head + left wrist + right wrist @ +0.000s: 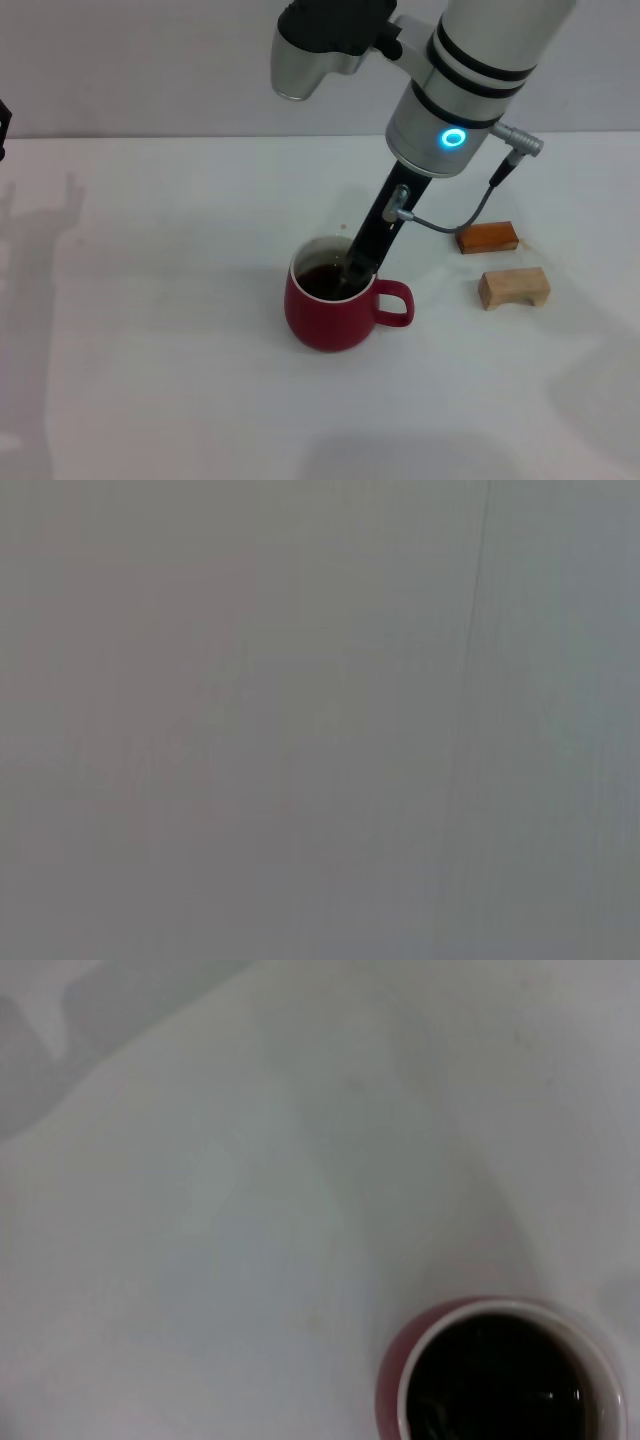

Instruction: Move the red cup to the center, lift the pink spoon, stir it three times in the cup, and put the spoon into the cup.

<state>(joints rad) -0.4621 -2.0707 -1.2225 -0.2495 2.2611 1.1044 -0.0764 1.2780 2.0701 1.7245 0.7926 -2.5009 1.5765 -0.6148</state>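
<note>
red cup (330, 310) at table (150, 350) centre, handle at 3 o'clock, dark liquid inside | right gripper (350, 275) reaches down into the cup mouth; you cannot tell its opening or whether it holds the pink spoon, which is not visible | risk: a sideways sweep catches the rim, tipping or spilling | two wooden blocks (513, 287) at 2 o'clock, apart | left gripper unseen
</note>
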